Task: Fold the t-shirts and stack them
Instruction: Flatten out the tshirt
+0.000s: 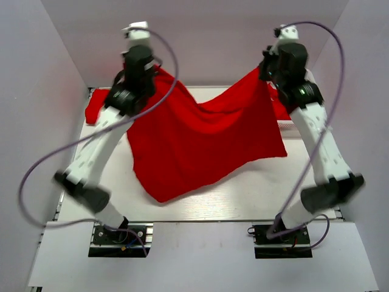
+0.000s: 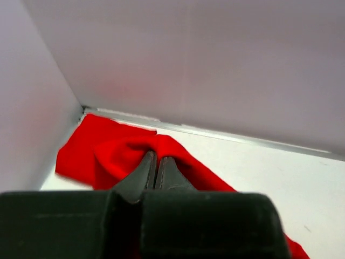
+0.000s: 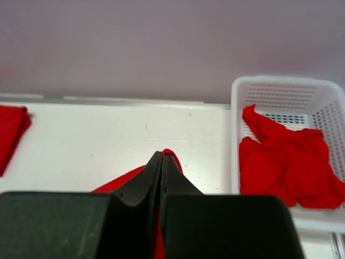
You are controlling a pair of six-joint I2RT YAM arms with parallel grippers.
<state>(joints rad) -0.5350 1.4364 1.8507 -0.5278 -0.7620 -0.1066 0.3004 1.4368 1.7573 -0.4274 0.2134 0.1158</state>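
Two grippers carry one red t-shirt between them, spread above the table. The left gripper is closed with red cloth bunched at its tips, and the right gripper is likewise closed with a small peak of cloth showing above the jaws. The fingers hide how deep either bite is, so I cannot tell how secure the hold is. The top edge sags in the middle and the lower hem hangs unevenly, with its near-left corner appearing to lie on the table. Main risk: a shallow pinch slips if the arms pull apart to take out the sag, dropping one corner and collapsing the spread. Second risk: the low corner drags as the shirt is laid down, folding under and leaving a crease or a skewed outline for the folds that follow. Third risk: a folded t-shirt lies at the far left corner, and a white lattice basket of crumpled red shirts stands at the far right; a wide swing could brush either.
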